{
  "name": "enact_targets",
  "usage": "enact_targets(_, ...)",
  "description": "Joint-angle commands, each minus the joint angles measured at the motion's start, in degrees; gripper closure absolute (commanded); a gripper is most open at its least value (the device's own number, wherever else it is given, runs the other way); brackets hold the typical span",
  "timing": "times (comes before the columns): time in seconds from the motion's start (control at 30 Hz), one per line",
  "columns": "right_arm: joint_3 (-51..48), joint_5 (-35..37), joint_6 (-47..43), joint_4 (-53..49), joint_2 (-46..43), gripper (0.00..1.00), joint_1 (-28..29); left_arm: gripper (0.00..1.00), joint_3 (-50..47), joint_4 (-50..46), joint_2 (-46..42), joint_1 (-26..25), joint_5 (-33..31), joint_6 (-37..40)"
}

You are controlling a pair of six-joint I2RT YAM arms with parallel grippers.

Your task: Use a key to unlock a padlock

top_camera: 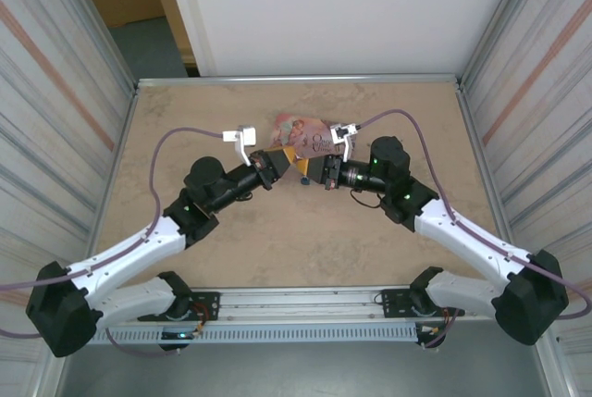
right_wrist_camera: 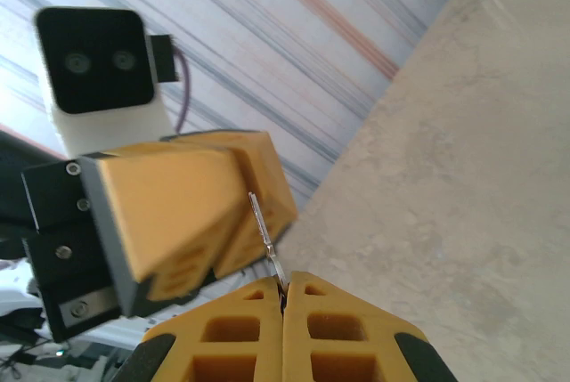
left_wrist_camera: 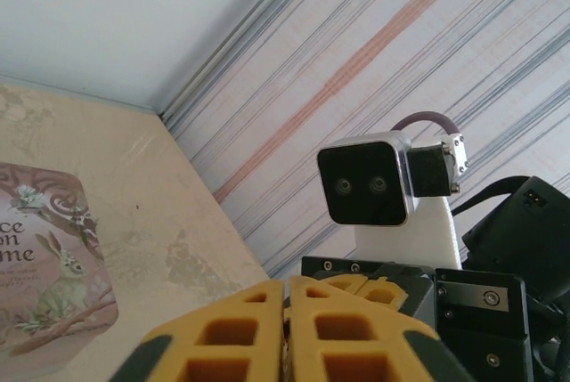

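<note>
Pinching key [right_wrist_camera: 265,235] near tin [top_camera: 303,129]: right end effector [right_wrist_camera: 283,295].

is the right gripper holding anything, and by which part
A thin metal key, pinched at its lower end between the closed fingertips of the right gripper; the rest sticks up toward the left gripper.

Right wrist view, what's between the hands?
A thin metal key, pinched in the right hand, reaches toward the left hand; right wrist view shows it.
</note>
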Motion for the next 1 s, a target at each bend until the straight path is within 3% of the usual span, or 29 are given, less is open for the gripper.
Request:
enact_targets(0.0,1.5,1.6,-4.4,-6.4,-1.7,1.00,-1.2,0.74,-0.4,-0.5,-3.1,1.0,-1.7,0.8)
enact_targets(0.1,3.0,1.4,-9.1,-13.3,-1.7,1.00,-2.4,0.51,-0.6,-4.5,-5.4,1.6,-3.1,2.1)
enact_targets(0.27,4.4,0.9,-16.5,-22.5,-0.7,1.00,-5.6,0.37,-1.6,-12.5,-10.4,1.7,-5.1,8.2)
enact_targets(0.47,4.3,-3.1,-20.7,-24.4,3.6,1.00,-10.1,0.34,-1.8,-26.4,-14.5,1.6,-8.4,13.7)
enact_targets(0.67,5.9,-5.4,-21.1,-22.7,11.4,1.00,-13.4,0.30,-5.5,-32.8,-14.4,1.7,-10.3,16.8)
enact_targets(0.97,9.2,-7.7,-15.4,-17.6,24.0,1.00,-18.3,0.29,-11.7,-26.7,-7.4,1.6,-9.7,16.9)
